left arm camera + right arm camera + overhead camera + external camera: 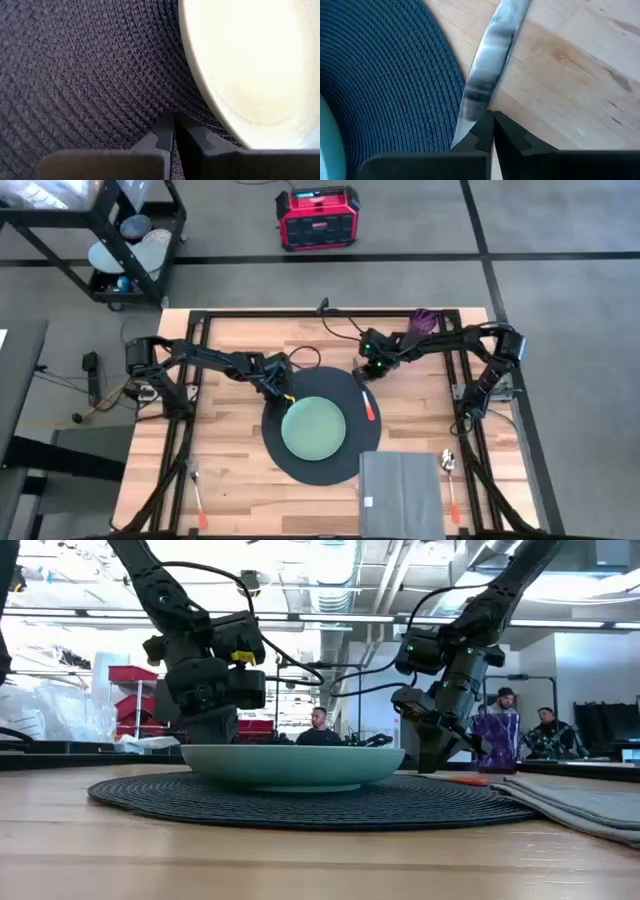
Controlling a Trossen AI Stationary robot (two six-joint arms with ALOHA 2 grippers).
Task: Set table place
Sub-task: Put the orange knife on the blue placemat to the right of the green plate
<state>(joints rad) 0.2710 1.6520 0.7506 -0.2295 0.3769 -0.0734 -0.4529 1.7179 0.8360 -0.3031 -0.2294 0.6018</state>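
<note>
A round dark placemat lies on the light-wood table, and a pale green plate rests on its middle. A knife with an orange handle lies along the mat's right edge, its blade toward the far side. My left gripper is shut, low over the mat's far-left part beside the plate rim. My right gripper is shut, down at the knife's blade. My left gripper points down with its shut fingertips at the placemat's weave, just beside the plate's rim. Whether they press on the mat I cannot tell. My right gripper comes from above. Its shut fingertips meet the blade's side edge well short of the tip. The blade is not between the fingers. The knife lies flat, partly on the mat's edge and partly on the wood.
A grey folded napkin lies at the near right, with an orange-handled spoon to its right. A fork lies at the near left. A purple cup stands at the far right. People sit in the room behind the table.
</note>
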